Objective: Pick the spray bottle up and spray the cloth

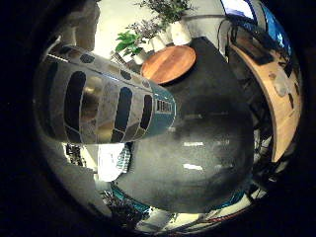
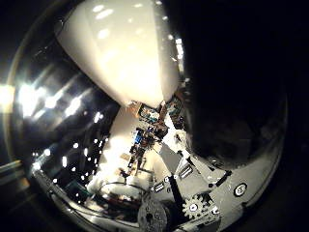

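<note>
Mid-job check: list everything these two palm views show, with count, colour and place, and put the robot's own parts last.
spray bottle: one, teal body with a patterned grey and dark label, filling much of the little finger side view, so close to the palm; a white rounded part fills much of the thumb side view, probably the same bottle.
table: one, dark grey, under the bottle.
wooden plate: one, round, reddish brown, on the table's far part.
potted plants: several, green in white pots, behind the plate.
wooden desk: one, light brown, beside the table.
cloth: none that I can make out.
hand: one, white and black parts with gears; its fingers' pose is not readable.
</note>
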`<move>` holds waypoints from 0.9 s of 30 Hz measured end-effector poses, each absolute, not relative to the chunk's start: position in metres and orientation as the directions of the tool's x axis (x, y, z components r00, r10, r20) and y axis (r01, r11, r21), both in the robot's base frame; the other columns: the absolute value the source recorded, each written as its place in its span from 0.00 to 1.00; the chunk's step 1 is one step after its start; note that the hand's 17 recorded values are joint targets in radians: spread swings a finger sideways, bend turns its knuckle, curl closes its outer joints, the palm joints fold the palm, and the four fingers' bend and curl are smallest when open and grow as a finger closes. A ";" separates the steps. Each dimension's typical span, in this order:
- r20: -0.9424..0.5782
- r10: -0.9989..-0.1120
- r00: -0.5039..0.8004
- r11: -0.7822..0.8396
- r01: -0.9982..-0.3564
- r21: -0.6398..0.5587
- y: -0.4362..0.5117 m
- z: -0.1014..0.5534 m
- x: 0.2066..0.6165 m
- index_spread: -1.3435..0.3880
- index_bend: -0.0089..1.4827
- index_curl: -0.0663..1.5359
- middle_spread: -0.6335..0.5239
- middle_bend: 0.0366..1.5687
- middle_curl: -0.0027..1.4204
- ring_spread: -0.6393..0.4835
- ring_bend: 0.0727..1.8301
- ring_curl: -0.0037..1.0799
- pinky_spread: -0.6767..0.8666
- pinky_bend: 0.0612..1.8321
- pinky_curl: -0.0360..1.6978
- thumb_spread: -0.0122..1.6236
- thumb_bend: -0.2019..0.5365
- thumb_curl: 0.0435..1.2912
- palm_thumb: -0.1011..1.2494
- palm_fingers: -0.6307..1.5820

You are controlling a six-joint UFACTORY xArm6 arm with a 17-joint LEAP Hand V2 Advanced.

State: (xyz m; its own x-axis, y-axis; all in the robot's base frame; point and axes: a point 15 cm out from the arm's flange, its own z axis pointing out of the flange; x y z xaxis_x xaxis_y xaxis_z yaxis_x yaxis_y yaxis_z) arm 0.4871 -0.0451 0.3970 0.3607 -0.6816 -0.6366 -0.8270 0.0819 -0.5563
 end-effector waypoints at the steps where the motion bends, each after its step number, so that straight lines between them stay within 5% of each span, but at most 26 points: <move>1: -0.629 -0.685 0.366 0.077 -0.823 -0.563 -0.041 0.405 0.485 0.64 0.77 0.59 0.44 0.88 0.52 0.36 0.74 0.69 0.29 0.60 0.69 0.70 0.26 0.39 0.83 0.77; 27: -0.426 -0.858 0.287 -0.031 -0.856 -0.516 -0.003 0.463 0.434 0.65 0.80 0.55 0.44 0.89 0.51 0.35 0.71 0.79 0.30 0.54 0.84 0.71 0.26 0.42 0.83 0.78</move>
